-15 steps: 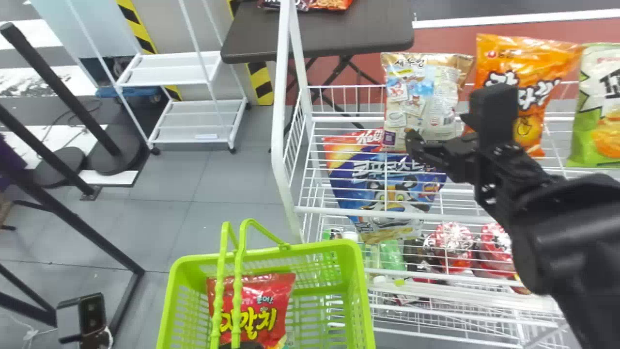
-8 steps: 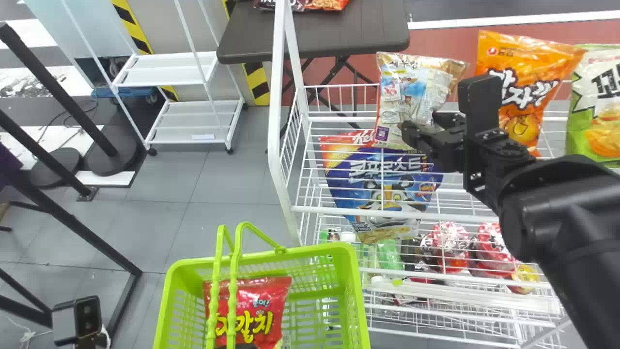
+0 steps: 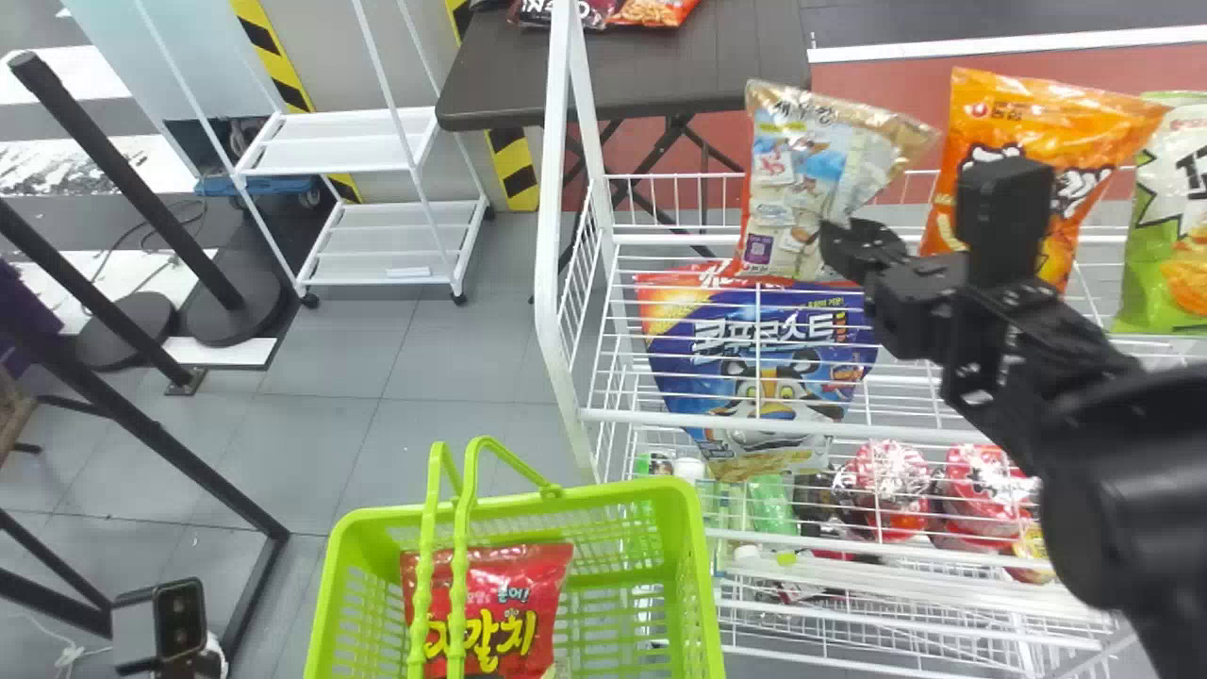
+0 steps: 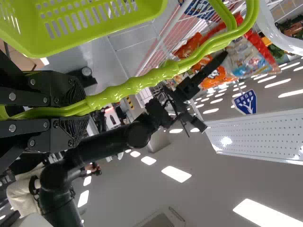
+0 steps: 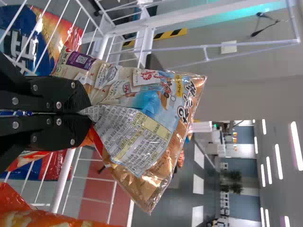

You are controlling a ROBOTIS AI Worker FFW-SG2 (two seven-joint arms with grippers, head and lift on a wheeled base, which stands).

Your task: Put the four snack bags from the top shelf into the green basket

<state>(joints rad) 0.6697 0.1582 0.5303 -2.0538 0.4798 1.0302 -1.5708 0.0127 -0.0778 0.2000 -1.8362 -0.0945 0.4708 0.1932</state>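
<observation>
My right gripper (image 3: 841,249) is at the top shelf, shut on the right side of the beige snack bag (image 3: 787,193). The bag is pinched and leans over. In the right wrist view the gripper (image 5: 87,115) squeezes creases into the beige bag (image 5: 147,99). The orange bag (image 3: 990,118) and the green-and-white bag (image 3: 1165,203) stand farther right on that shelf. A red bag (image 3: 509,594) lies inside the green basket (image 3: 603,496). My left gripper (image 4: 75,112) is shut on the basket handle (image 4: 156,78), and the basket's side (image 4: 94,26) hangs beside it.
The white rack's left post (image 3: 552,311) and front rail (image 3: 717,417) stand between basket and shelf. A blue snack bag (image 3: 754,377) and red packages (image 3: 882,481) are on lower levels. Behind is a dark table (image 3: 622,75); a white cart (image 3: 325,141) stands at the back left.
My right gripper has closed on the beige bag, which has risen slightly and tipped from nearly upright to a lean. The basket with the red bag has stayed about where it was.
</observation>
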